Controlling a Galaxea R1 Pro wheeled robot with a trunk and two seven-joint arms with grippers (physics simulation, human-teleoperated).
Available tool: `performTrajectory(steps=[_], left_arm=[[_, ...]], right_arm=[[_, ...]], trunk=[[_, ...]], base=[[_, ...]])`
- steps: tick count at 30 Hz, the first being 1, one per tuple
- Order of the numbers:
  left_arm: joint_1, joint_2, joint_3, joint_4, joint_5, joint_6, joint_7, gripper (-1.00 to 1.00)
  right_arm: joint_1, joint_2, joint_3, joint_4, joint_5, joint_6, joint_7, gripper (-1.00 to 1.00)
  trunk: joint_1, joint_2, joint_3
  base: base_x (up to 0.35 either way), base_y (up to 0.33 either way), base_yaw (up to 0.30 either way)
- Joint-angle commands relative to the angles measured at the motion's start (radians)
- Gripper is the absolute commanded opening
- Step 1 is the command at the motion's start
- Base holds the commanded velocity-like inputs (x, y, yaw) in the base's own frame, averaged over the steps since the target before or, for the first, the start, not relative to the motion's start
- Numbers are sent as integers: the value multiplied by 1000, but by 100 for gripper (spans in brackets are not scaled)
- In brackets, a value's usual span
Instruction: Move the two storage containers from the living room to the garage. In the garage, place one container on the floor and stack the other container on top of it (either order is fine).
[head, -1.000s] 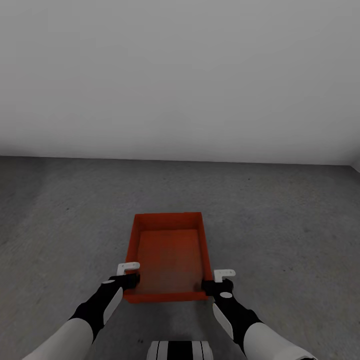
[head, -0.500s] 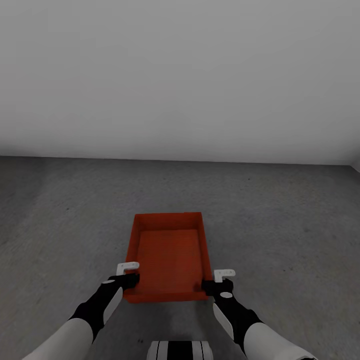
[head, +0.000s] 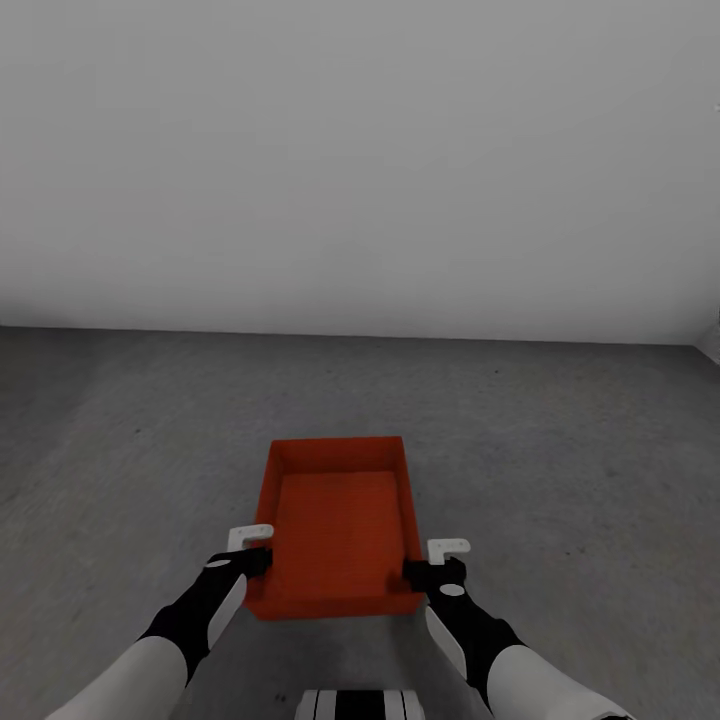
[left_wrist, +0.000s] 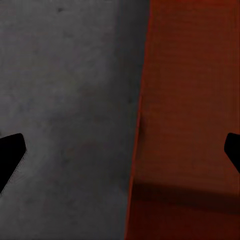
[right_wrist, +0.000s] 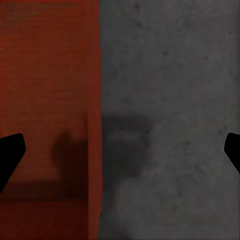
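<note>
Your red-orange rectangular lidless plastic bin (head: 340, 528) sits at 6 o'clock over the dark grey concrete floor (head: 560, 440), pale grey wall (head: 360, 160) at 12. L gripper (head: 252, 552) and R gripper (head: 437, 563) spread wide, each straddling a side wall.

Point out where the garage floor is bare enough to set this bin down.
The concrete floor is bare between the container and the pale wall, and on both sides of it. The only crowded spot is at the container's near corners, where the left claw and right claw sit.
</note>
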Motion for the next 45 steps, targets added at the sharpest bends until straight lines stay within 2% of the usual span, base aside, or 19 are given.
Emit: performTrajectory(steps=[1, 12, 26, 45], left_arm=[[0, 1, -8, -2, 11, 4, 9, 100], [0, 3, -7, -1, 12, 4, 8, 100], [0, 7, -6, -1, 14, 3, 1, 100], [0, 8, -6, 2, 36, 3, -3, 100]], right_arm=[[0, -1, 8, 0, -11, 0, -7, 100], [0, -2, 8, 0, -11, 0, -8, 100], [0, -3, 8, 0, -13, 0, -10, 100], [0, -7, 8, 1, -16, 0, 3, 100]], trunk=[[-1, 0, 3], [-6, 3, 46], [-59, 101, 90], [-132, 234, 149]], base=[[0, 0, 0], [0, 0, 0], [0, 0, 0], [0, 0, 0]])
